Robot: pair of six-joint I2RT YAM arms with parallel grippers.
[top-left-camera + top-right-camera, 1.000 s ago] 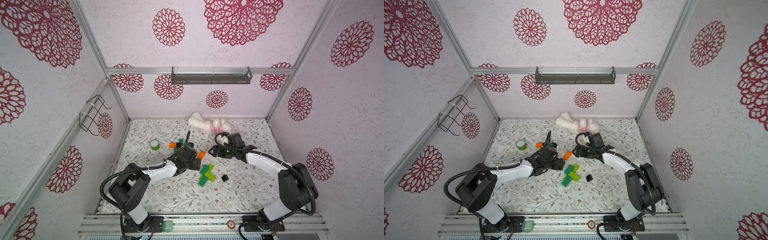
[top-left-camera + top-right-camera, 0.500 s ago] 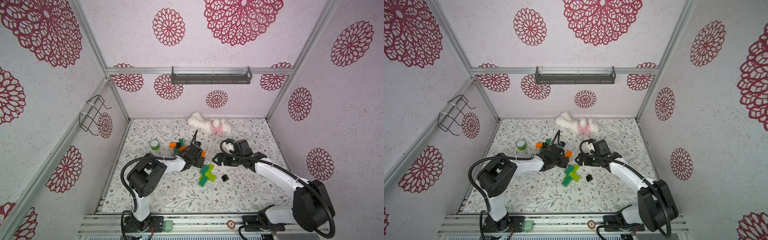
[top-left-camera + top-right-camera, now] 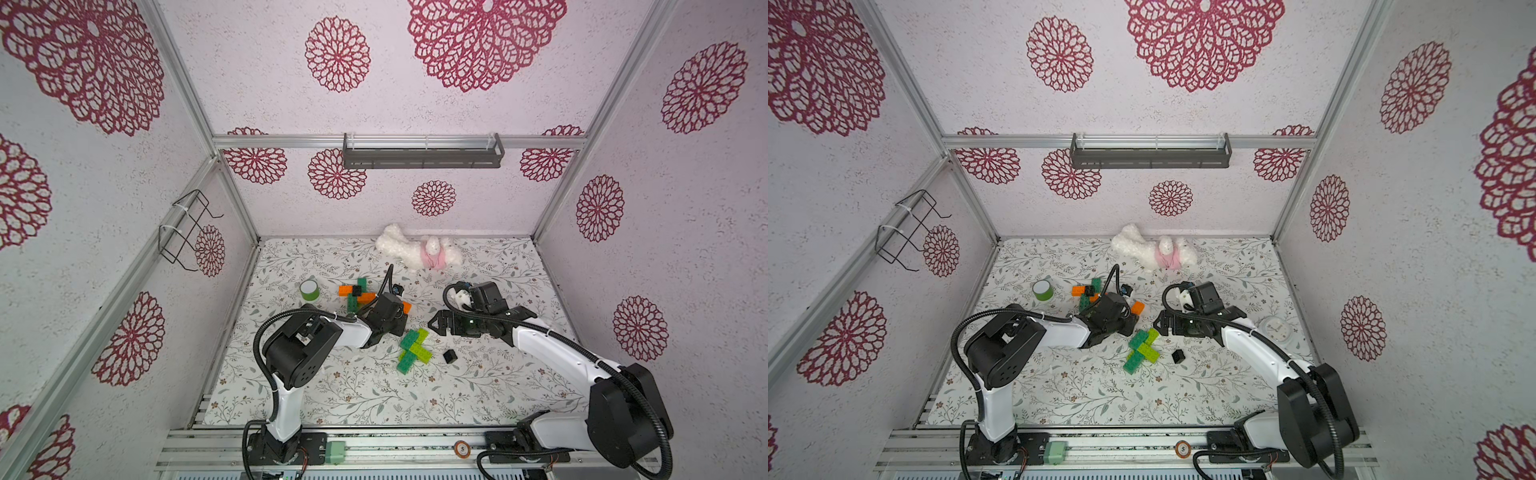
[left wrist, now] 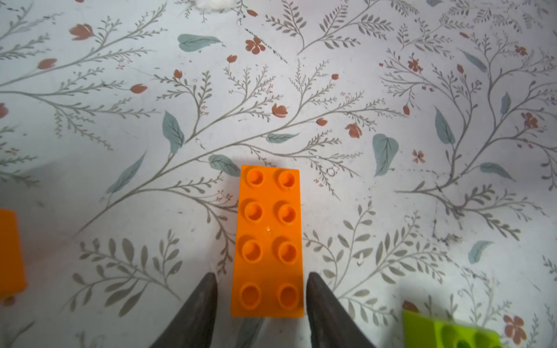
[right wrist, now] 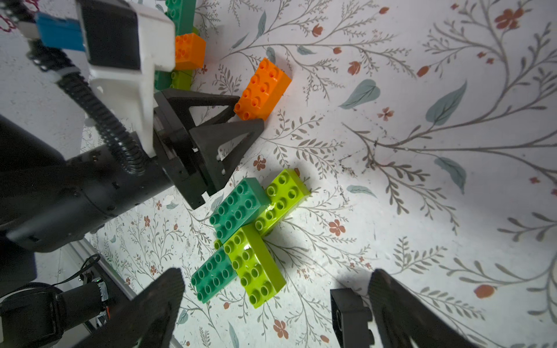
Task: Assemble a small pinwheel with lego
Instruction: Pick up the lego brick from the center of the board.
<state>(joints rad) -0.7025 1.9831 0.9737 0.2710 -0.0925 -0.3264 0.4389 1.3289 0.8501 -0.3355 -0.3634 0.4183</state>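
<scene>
Orange lego brick (image 4: 267, 241) flat on table (image 4: 422, 211), studs up, straddled by left pincer (image 4: 261, 280), jaws parted, narrow gaps showing. Likely light, rigid, slick: grip long sides. Right pincer (image 5: 275, 280) wide open, empty, near green brick cross (image 5: 247, 235).

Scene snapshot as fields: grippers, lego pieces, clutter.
left gripper: open, jaws either side of the loose orange brick, not yet clamped
right gripper: open, holding nothing, near the green cross
green cross: dark green and lime bricks stacked crosswise
black brick: loose, beside the cross
second cluster: orange, dark green and black pieces, near the tape roll
clutter: plush toy at the back
</scene>
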